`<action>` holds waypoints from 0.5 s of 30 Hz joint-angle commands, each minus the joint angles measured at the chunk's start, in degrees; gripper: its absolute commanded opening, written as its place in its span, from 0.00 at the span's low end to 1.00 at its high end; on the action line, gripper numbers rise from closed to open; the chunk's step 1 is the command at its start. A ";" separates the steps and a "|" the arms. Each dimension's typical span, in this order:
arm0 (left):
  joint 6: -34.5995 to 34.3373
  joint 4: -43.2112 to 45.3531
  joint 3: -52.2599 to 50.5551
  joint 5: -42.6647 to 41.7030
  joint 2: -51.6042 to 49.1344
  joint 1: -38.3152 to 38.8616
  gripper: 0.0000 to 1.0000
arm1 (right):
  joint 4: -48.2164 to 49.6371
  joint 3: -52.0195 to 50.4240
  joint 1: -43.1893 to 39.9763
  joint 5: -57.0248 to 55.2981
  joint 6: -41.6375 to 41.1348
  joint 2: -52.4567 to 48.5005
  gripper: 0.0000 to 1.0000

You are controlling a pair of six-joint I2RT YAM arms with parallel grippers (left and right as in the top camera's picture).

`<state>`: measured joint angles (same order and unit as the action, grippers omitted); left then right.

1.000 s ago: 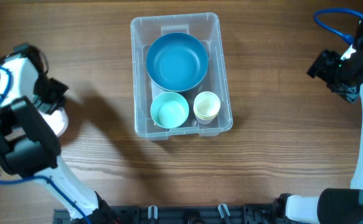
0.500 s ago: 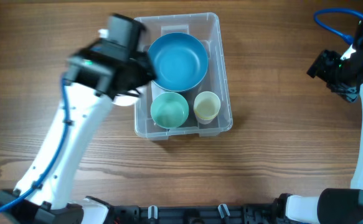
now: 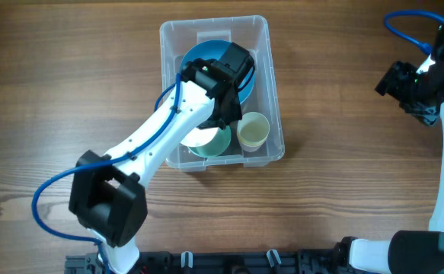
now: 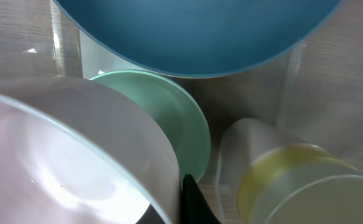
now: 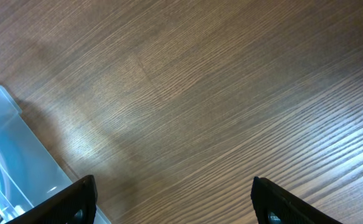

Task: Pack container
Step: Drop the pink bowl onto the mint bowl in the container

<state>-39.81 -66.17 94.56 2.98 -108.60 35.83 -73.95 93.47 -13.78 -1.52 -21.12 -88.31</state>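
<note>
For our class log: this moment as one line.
left hand shut on white bowl | over green bowl in container | right hand open

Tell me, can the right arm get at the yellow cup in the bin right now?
Probably yes. The yellow cup stands uncovered on the container's right side; the left hand, holding a white bowl, crowds only its left.

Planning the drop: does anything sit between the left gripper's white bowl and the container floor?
Yes: the green bowl lies right beneath the white bowl, inside the container; the blue bowl and yellow cup fill the rest.
</note>
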 commanded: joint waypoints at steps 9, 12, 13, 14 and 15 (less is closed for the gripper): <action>0.74 -2.21 0.39 5.60 3.10 -1.33 0.63 | -0.07 -0.22 -0.07 0.33 0.63 -0.85 0.80; 0.83 -2.97 0.39 10.58 7.39 -3.58 0.64 | -0.07 -0.22 -0.07 0.33 0.68 -0.85 0.80; 1.81 -3.32 0.39 11.91 9.55 -5.27 0.64 | -0.07 -0.22 -0.04 0.39 0.85 -0.85 0.80; 3.48 -3.32 0.39 12.09 11.41 -7.13 0.64 | -0.07 -0.22 -0.04 1.16 1.55 -0.85 0.79; 4.94 -3.30 0.39 12.07 13.53 -9.64 0.64 | 0.04 -0.22 0.22 3.67 3.17 -0.85 0.76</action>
<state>-39.11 -69.21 94.50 9.72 -103.79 32.38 -74.04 93.47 -13.78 -1.45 -20.93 -88.31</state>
